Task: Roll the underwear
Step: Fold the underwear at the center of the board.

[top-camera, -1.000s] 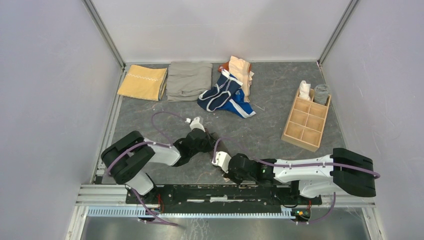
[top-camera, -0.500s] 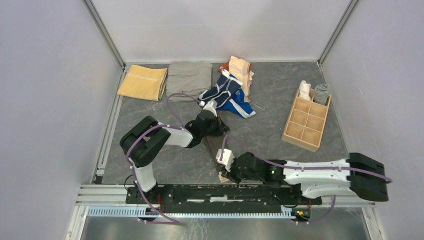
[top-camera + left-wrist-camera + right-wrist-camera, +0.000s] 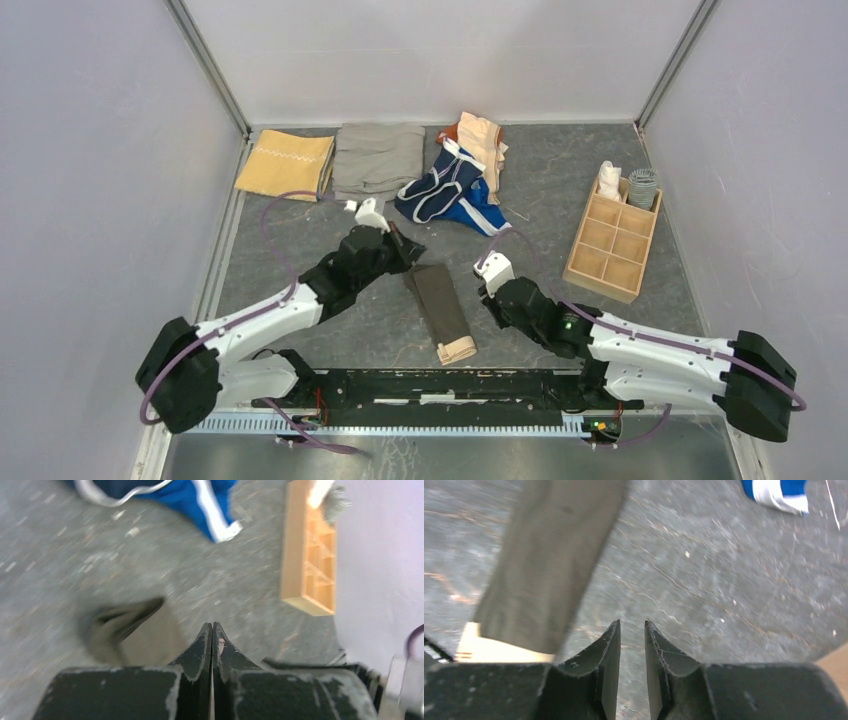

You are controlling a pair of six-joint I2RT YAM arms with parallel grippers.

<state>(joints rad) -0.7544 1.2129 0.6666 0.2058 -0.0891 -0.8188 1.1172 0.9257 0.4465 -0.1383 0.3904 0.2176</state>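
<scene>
A: Why do the briefs (image 3: 440, 305) lie in a long strip on the surface (image 3: 560, 200), between the arms?

B: Laid out for rolling, I think (tan waistband (image 3: 457, 350) nearest). Left pincer (image 3: 212, 627) shut, empty, by the far end; right pincer (image 3: 631, 625) slightly parted, empty, alongside.

Lab test cell: blank panel walls (image 3: 430, 50), aluminium frame posts (image 3: 206, 62).

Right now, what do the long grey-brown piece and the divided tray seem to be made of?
Grey-brown underwear: soft matte cloth; it lies limp and flat, tan waistband at one end. Divided tray: probably pale bare wood, from its matte tan colour and thin straight partitions.
</scene>
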